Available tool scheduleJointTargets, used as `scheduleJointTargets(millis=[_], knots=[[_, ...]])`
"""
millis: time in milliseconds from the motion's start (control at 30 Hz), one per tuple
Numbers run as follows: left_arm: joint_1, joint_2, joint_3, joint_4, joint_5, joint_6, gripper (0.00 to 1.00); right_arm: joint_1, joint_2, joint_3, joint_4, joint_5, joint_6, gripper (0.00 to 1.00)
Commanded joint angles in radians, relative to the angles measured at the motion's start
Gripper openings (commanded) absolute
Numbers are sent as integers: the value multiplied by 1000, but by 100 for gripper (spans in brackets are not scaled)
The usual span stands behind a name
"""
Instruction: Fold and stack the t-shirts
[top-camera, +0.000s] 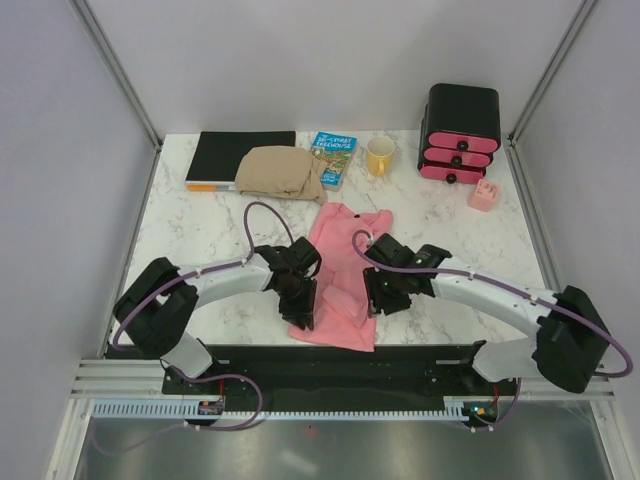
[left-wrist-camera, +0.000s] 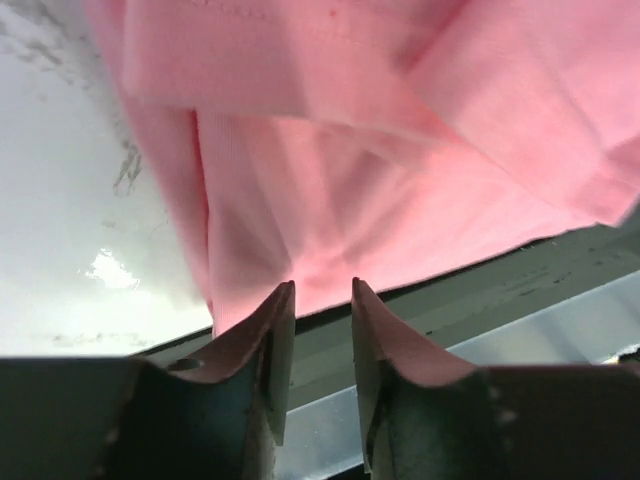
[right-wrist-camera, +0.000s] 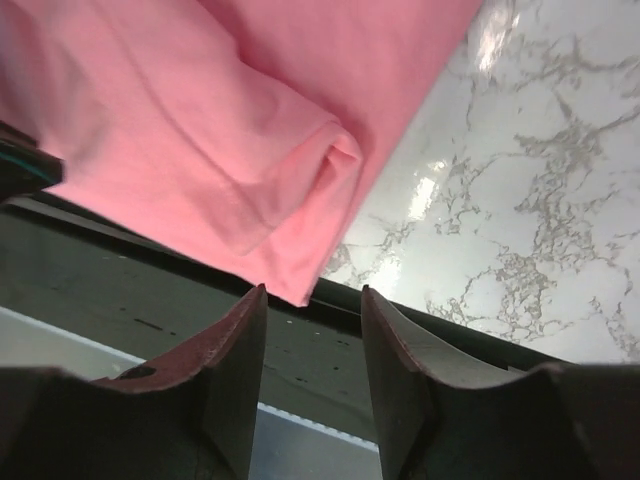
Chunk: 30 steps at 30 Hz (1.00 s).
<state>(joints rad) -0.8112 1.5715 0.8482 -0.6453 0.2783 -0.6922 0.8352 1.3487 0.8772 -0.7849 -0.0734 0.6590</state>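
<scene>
L gripper (left-wrist-camera: 322, 285), R gripper (right-wrist-camera: 314, 290) part-open, empty, by t-shirt (top-camera: 340, 270).

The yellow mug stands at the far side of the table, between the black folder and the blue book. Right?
No. The top view shows the yellow mug at the far side of the table, between the blue book and the black box with pink drawers.

This looks like a robotics lab test cell. A white marble-patterned tabletop (top-camera: 200, 215) is boxed in by plain pale walls on bare aluminium frame posts (top-camera: 115, 65). A white-and-black left arm (top-camera: 225, 278) and right arm (top-camera: 480, 290) are bolted to a black base rail (top-camera: 320, 362), with a purple cable (top-camera: 265, 204) looping loose.
</scene>
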Motion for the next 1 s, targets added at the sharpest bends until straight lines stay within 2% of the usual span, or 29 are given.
scheduleJointTargets(millis=[0, 200, 400, 667, 967], knots=[[-2, -126, 81, -80, -109, -6, 40, 2, -103, 75, -27, 63, 24, 52], [1, -139, 121, -126, -152, 5, 42, 5, -83, 43, 39, -54, 13, 56], [0, -157, 101, -131, -169, -24, 42, 5, -45, -12, 101, -91, 19, 62], [0, -182, 63, -129, -182, -46, 42, 7, -40, -110, 246, -155, 82, 63], [0, -177, 54, -131, -186, -43, 41, 8, -7, -115, 319, -198, 126, 63]])
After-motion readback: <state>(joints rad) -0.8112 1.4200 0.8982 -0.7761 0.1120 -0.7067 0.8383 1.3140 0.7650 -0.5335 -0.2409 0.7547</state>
